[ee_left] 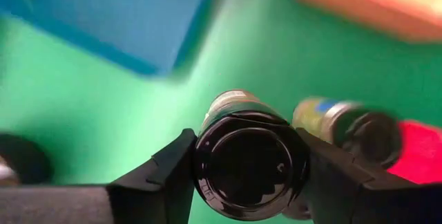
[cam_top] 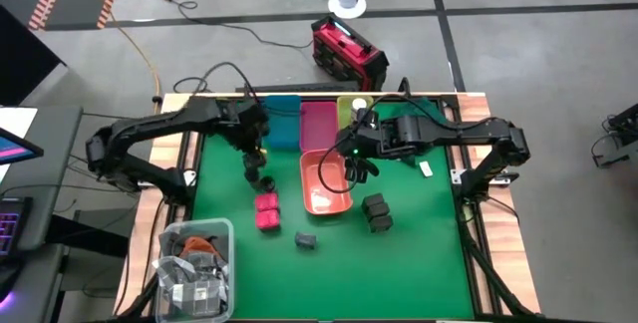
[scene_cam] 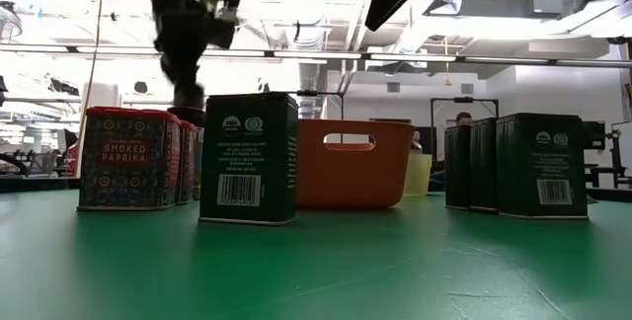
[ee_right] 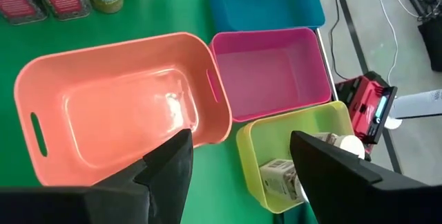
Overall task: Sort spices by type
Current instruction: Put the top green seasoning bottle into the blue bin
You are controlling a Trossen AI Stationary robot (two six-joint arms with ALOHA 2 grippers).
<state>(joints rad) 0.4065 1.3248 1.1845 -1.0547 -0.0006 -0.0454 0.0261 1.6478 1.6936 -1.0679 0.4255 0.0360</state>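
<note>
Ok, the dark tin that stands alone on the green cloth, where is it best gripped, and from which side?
Take the dark tin near its top, with the fingers on two opposite flat faces, coming straight down from above. It stands upright, tall and boxy, with free space around it, so its flat parallel sides should hold well.

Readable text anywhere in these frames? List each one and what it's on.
"SMOKED PAPRIKA": front of the magenta tin, low view.
Dark tin in the middle: round logos, small print and a barcode, too small to read.
Dark tins on the right: logos and barcode, also unreadable.
White-capped bottle in the yellow bin: label too blurred.
</note>
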